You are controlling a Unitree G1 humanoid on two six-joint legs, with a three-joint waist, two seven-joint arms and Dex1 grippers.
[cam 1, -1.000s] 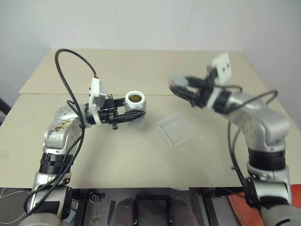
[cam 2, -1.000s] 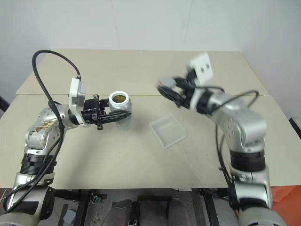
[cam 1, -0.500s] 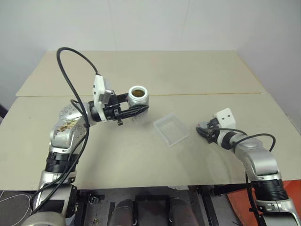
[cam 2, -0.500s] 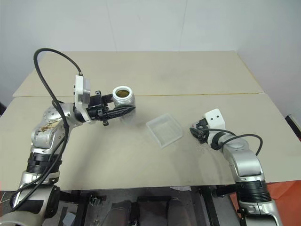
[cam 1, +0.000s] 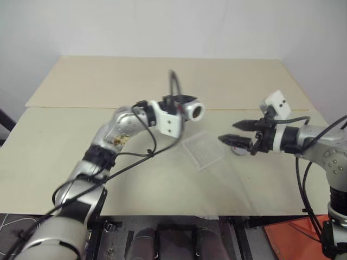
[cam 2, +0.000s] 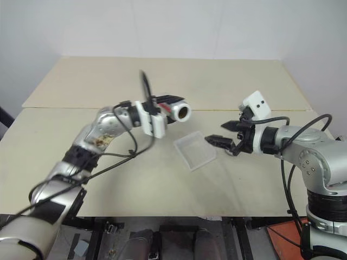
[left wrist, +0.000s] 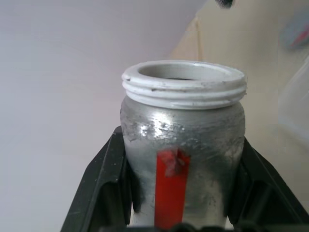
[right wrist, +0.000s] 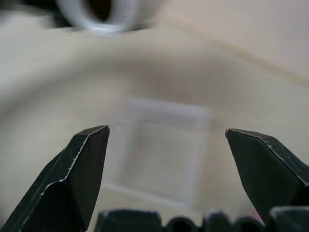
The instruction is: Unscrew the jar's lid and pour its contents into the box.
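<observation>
The right pincer [cam 1: 236, 131] hangs above the near right of the tan surface [cam 1: 135, 179], its two black fingers [right wrist: 79, 164] spread wide with nothing between them, pointing toward the middle. Just beyond its tips, the clear box [cam 1: 203, 151] lies flat on the surface, set at a slant to the near edge. Above the box's far left corner, the left pincer [cam 2: 169, 110] is pinching the jar [cam 1: 192, 111], its fingers [left wrist: 104, 183] pressed against the jar's two sides. The jar is held clear of the surface and tipped on its side, its white threaded mouth [left wrist: 184, 77] uncovered and facing the right pincer. A red strip [left wrist: 171, 186] runs along the jar's body between the fingers. The jar's contents cannot be made out. Farther back, a seam crosses the surface from side to side, and a pale wall [cam 1: 162, 27] rises behind it.
</observation>
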